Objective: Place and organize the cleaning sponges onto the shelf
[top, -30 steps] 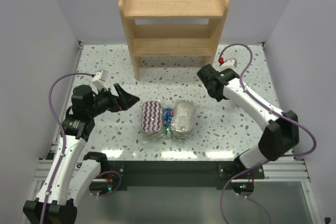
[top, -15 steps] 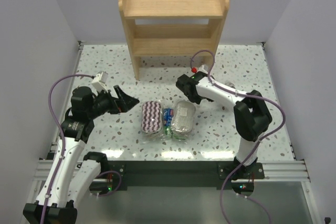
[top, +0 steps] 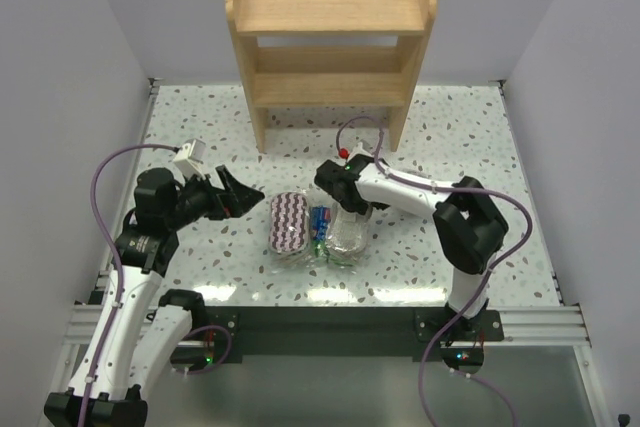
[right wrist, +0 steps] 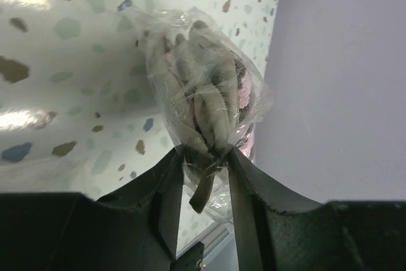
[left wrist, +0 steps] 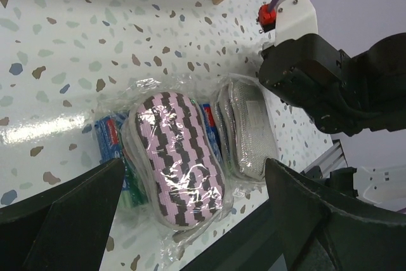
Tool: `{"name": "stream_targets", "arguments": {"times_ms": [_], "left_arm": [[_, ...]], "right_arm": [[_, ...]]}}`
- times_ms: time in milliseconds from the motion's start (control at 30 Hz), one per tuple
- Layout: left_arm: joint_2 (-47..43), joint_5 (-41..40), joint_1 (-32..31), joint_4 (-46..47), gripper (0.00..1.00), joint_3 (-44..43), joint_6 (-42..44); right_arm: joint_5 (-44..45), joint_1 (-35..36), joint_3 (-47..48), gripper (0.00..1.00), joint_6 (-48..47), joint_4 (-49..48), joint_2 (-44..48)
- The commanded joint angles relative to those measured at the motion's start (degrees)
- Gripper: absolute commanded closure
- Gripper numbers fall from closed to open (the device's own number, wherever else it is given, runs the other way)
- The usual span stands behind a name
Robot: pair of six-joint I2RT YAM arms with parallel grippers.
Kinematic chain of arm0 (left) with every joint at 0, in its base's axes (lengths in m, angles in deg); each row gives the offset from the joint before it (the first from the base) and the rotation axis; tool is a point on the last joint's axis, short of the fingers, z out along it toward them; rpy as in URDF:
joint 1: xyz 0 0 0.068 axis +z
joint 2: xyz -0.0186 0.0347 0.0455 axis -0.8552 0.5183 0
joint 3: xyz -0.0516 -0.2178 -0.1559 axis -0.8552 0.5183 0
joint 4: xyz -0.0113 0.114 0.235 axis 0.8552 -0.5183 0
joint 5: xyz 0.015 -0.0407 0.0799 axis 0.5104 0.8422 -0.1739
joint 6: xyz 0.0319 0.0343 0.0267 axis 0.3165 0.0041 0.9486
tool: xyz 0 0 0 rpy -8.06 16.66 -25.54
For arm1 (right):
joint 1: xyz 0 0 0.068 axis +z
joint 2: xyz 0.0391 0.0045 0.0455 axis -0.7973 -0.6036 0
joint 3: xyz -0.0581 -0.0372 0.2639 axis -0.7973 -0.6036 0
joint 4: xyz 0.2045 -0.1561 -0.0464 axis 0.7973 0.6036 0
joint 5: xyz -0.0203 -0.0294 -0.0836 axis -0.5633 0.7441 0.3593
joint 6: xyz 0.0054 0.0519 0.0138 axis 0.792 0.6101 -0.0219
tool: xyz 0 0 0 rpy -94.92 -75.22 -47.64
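Note:
A purple-and-white zigzag wrapped sponge pad (top: 288,224) lies on the speckled table at front centre. A blue-and-green sponge pack (top: 319,221) lies to its right, then a grey-backed wrapped pad (top: 350,234). All three show in the left wrist view: the zigzag pad (left wrist: 181,157), the blue pack (left wrist: 111,134) and the grey pad (left wrist: 248,138). My right gripper (top: 345,203) is to the right of the grey pad, at another wrapped pack. In its wrist view it (right wrist: 204,157) is partly open around that pack's wrapped end (right wrist: 196,103). My left gripper (top: 238,195) is wide open and empty, just left of the zigzag pad. The wooden shelf (top: 330,7) stands at the back with nothing on it.
Grey walls close in the table on the left, right and back. The shelf's legs (top: 262,132) stand on the table behind the sponges. The table's front edge (top: 330,302) runs just below the sponges. The right arm's links (top: 470,227) lie across the right-centre of the table.
My right arm has swung left from the back right and come down to the right of the grey pad, with another wrapped pack between its fingers. My left arm has hardly moved.

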Motion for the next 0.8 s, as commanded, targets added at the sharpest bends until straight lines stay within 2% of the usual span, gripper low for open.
{"name": "stream_targets", "arguments": {"times_ms": [0, 100, 133, 200, 233, 333, 433, 533, 567, 600, 633, 700, 767], "left_arm": [[-0.3, -0.2, -0.3, -0.6, 0.02, 0.1, 1.3], [-0.5, -0.5, -0.4, -1.2, 0.02, -0.2, 1.5], [-0.7, -0.6, -0.3, -1.3, 0.02, -0.2, 1.5], [-0.7, -0.8, -0.3, -1.6, 0.02, -0.5, 1.7], [-0.4, -0.9, -0.3, -1.5, 0.02, -0.6, 1.8], [0.3, -0.6, -0.3, -1.2, 0.02, -0.8, 1.6], [0.6, -0.5, -0.4, -1.2, 0.02, -1.4, 1.7], [0.7, -0.7, -0.3, -1.1, 0.02, -1.5, 1.6], [0.7, -0.7, -0.3, -1.1, 0.02, -1.5, 1.6], [0.7, -0.9, -0.3, -1.0, 0.02, -1.4, 1.6], [1.0, -0.8, -0.4, -0.9, 0.02, -1.4, 1.5], [1.4, -0.7, -0.3, -0.7, 0.02, -1.5, 1.5], [1.6, -0.6, -0.4, -0.5, 0.02, -1.6, 1.4]], "right_arm": [[-8.7, 1.3, -2.2, 0.61, 1.4, -3.8, 5.1], [-16.3, 1.6, -4.7, 0.48, 1.9, -6.1, 9.7], [-19.0, 1.8, -5.2, 0.4, 2.3, -6.4, 11.0], [-19.6, 1.8, -5.7, 0.3, 4.5, -5.8, 14.9], [-19.8, 1.8, -5.5, 0.2, 5.4, -5.1, 16.3], [-19.9, 1.7, -4.8, 0.1, 8.2, -3.7, 22.3], [-23.1, 1.7, -5.3, 0.07, 10.9, -4.4, 28.8], [-33.5, 1.7, -8.9, 0.05, 11.0, -9.3, 35.1], [-37.4, 1.6, -10.6, 0.05, 10.4, -14.4, 36.6], [-46.4, 1.6, -14.3, 0.05, 10.3, -17.3, 38.0], [-49.7, 1.7, -16.0, 0.05, 10.3, -22.7, 40.2], [-57.9, 1.7, -20.2, 0.04, 12.5, -26.6, 41.6], [-60.0, 1.6, -21.9, 0.03, 15.0, -30.2, 43.1]]}}
